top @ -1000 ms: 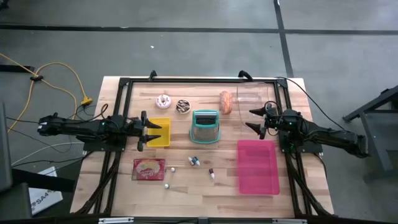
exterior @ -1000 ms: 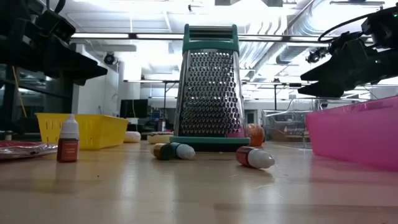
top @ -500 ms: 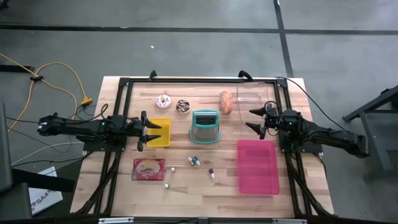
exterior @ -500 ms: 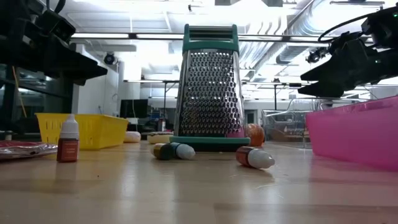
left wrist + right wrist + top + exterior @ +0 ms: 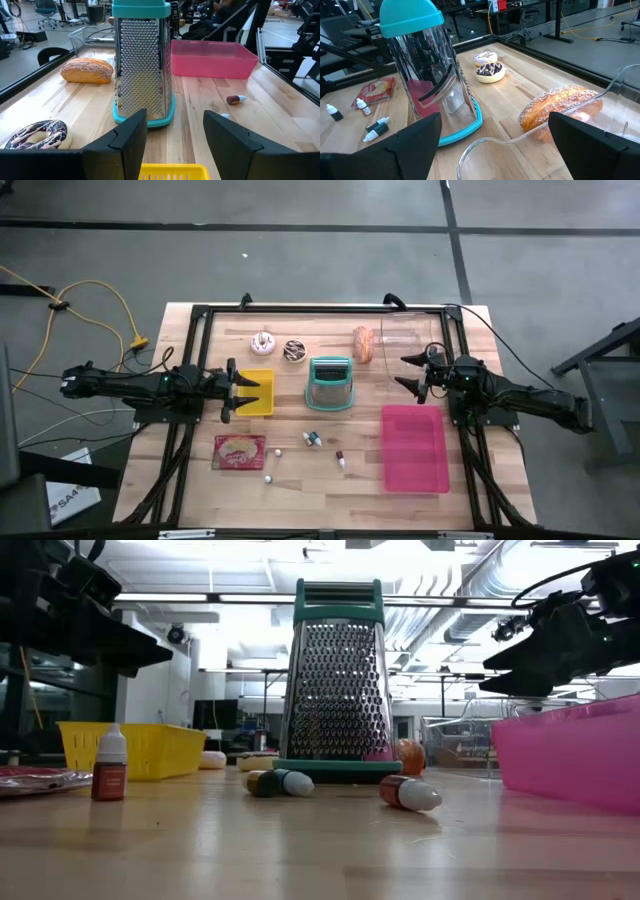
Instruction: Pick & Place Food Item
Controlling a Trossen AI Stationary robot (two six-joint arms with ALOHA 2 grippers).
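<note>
— Step? Nothing grasped yet. Left pincer (image 5: 229,390) agape left of the grater (image 5: 331,383), right pincer (image 5: 412,374) agape to its right.

— Food? Bread (image 5: 363,345) just behind-right of the grater, untouched. Next, probably: lower the right pincer over it, clamp gently.

Bright overhead lighting, soft shadows, ceiling glare in low view.

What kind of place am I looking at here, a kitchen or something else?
Probably a robotics lab or workshop, not a kitchen: a bare wooden table on a concrete floor, two dark robot arms flanking a teal-framed metal box grater, and office chairs and exposed ceiling ducts beyond.
</note>
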